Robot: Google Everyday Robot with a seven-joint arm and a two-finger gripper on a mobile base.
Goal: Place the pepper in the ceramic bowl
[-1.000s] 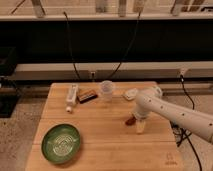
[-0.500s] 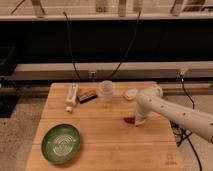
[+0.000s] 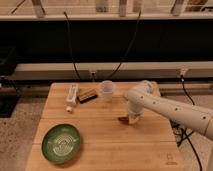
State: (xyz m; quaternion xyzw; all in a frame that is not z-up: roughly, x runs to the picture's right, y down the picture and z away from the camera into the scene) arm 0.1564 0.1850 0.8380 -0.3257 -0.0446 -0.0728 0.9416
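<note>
The pepper [image 3: 122, 119], small and reddish-brown, sticks out to the left of my gripper [image 3: 132, 118], just above the wooden table [image 3: 105, 145] right of its middle. The gripper points down from the white arm [image 3: 170, 110], which comes in from the right, and it is shut on the pepper. The green ceramic bowl [image 3: 61, 143] with pale rings sits at the table's front left, well apart from the gripper and with nothing in it.
A clear plastic cup [image 3: 107, 90] stands at the back middle. A dark rectangular block [image 3: 87, 95] and a white tube [image 3: 72, 96] lie at the back left. A pale round object [image 3: 147, 85] sits behind the arm. Cables hang behind the table.
The gripper and the pepper have both shifted slightly to the left, toward the table's middle. The bowl, cup and block have not moved.
</note>
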